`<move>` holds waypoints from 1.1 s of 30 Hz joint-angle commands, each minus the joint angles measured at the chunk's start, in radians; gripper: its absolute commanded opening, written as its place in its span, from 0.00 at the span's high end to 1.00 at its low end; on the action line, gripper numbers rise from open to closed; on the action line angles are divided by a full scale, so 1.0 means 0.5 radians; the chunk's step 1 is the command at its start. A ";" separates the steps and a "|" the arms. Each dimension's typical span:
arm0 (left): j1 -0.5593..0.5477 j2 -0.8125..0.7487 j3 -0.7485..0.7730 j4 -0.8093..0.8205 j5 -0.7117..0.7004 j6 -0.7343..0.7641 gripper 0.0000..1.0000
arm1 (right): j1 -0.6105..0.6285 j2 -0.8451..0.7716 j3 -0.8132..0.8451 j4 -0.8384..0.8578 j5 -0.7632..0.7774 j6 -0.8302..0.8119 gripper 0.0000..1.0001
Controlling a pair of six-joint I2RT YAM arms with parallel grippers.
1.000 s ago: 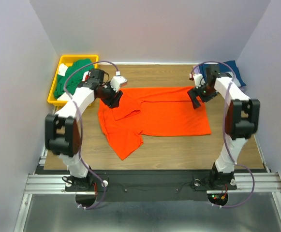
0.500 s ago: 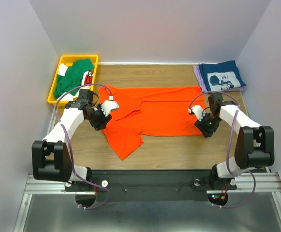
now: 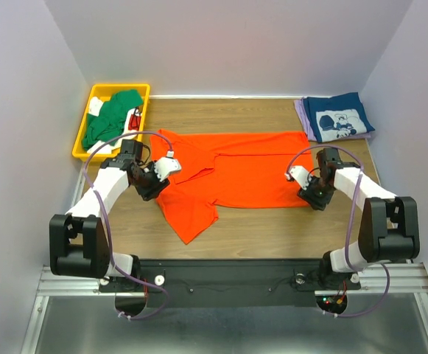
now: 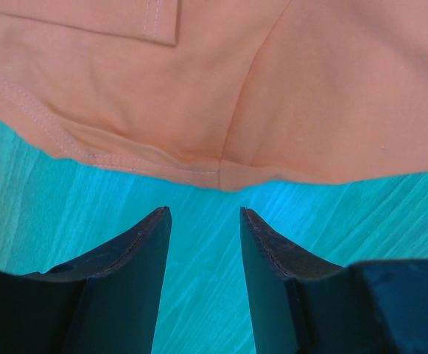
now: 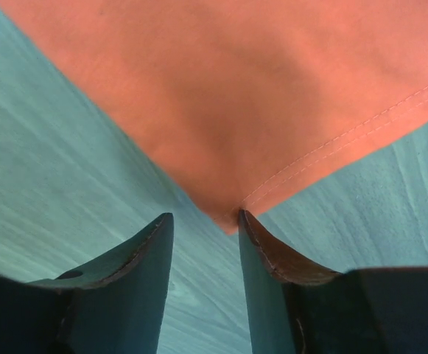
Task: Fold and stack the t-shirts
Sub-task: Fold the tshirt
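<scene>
- Fingers of left gripper [image 4: 205, 214] parted about halfway, nothing between them, tips low over bare table [image 4: 331, 221].
- Just ahead of those tips: stitched hem of orange t-shirt [image 4: 236, 88], a seam meeting the hem straight ahead of the gap, a folded-over flap farther ahead and to the left.
- Fingers of right gripper [image 5: 205, 217] also parted about halfway and empty; pointed corner of the same shirt right at the tips, close against the right-hand finger, not yet between the pads.
- From above: one gripper at each end of the shirt's near edge, cloth spread flat across the table between them, one part trailing toward the near table edge beside the left gripper.
- Handling, by judgement: thin, light, limp cloth; likely to sag, drape and crease once lifted; likely to slide over smooth wood; nothing fragile.
- Best hold, probably: pinch the hem or corner straight ahead of each gripper, for the thicker bite of doubled stitching. Go low enough to catch cloth rather than skate over it. Lift both ends evenly for a straight fold.
- Well beyond the right gripper, at the far corner: navy t-shirt [image 3: 339, 119] folded on lavender t-shirt [image 3: 300, 110].
- Well beyond the left gripper: green t-shirt [image 3: 110, 114] heaped in yellow bin [image 3: 118, 87].
</scene>
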 commanded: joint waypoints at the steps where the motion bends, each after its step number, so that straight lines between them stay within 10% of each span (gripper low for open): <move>1: 0.007 -0.004 -0.017 0.029 -0.013 0.091 0.46 | 0.012 0.045 -0.021 0.137 0.050 -0.084 0.57; 8: 0.001 -0.029 -0.145 0.069 -0.001 0.232 0.54 | 0.012 0.100 -0.064 0.195 0.136 -0.057 1.00; 21: -0.352 0.020 -0.238 0.308 -0.013 0.196 0.44 | 0.012 0.122 0.000 0.189 0.176 -0.004 0.99; 33: -0.144 0.112 -0.385 0.373 -0.378 0.232 0.49 | 0.012 0.149 0.015 0.189 0.201 -0.007 0.99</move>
